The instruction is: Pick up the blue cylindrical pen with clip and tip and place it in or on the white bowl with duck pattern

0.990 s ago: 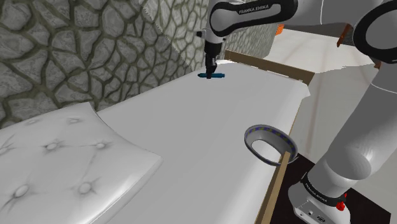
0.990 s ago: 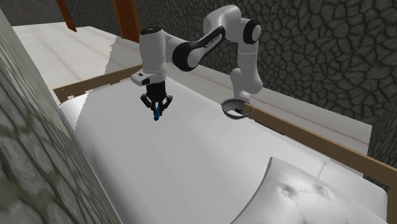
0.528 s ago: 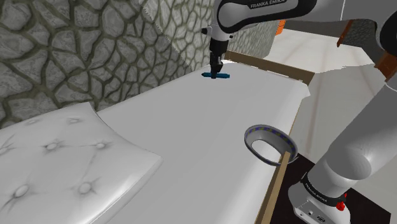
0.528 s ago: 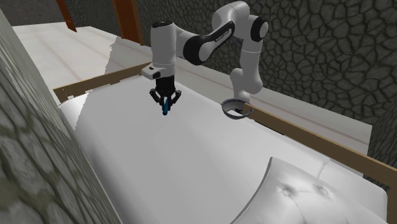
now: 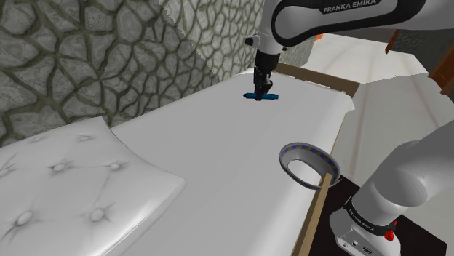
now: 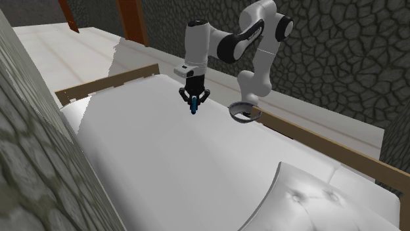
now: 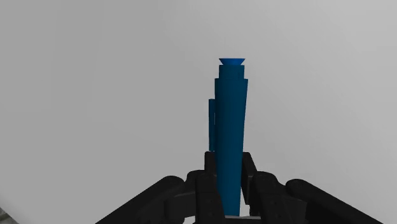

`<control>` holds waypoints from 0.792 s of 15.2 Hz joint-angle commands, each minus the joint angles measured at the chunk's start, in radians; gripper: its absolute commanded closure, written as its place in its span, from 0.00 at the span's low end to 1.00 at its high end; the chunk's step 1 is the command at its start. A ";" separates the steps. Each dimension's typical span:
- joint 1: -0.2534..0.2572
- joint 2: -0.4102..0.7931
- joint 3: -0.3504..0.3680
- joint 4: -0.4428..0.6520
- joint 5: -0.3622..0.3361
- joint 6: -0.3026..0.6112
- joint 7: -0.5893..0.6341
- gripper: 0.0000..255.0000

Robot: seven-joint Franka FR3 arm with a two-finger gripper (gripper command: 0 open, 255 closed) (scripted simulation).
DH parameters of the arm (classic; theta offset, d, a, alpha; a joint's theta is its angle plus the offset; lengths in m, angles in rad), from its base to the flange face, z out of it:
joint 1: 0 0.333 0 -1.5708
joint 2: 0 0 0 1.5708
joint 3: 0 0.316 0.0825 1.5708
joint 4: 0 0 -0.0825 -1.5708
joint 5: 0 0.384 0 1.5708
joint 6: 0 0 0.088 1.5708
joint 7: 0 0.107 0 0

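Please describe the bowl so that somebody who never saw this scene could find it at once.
Find the big white bed with a wooden frame. The bowl sits at the bed's edge beside that frame, near the arm's base. It is the only round thing there, white with small blue marks along its rim; the pillow is square, the blue pen thin.

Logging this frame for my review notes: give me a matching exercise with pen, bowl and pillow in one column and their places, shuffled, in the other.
Things:
1 pen
2 bowl
3 pillow

Places:
A at the edge of the bed, by the wooden rail
B clasped in the gripper, over the bed
C lying at the shoulder view's lower left

Pairs: 1-B, 2-A, 3-C
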 commanded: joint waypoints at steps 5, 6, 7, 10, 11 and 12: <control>0.052 -0.238 0.013 -0.189 0.063 -0.045 0.026 1.00; 0.063 -0.276 0.016 -0.215 0.073 -0.057 0.032 1.00; 0.074 -0.314 0.018 -0.240 0.083 -0.069 0.038 1.00; 0.109 -0.429 0.028 -0.309 0.112 -0.115 0.061 1.00; 0.121 -0.468 0.032 -0.330 0.122 -0.132 0.070 1.00; 0.134 -0.506 0.036 -0.349 0.132 -0.151 0.079 1.00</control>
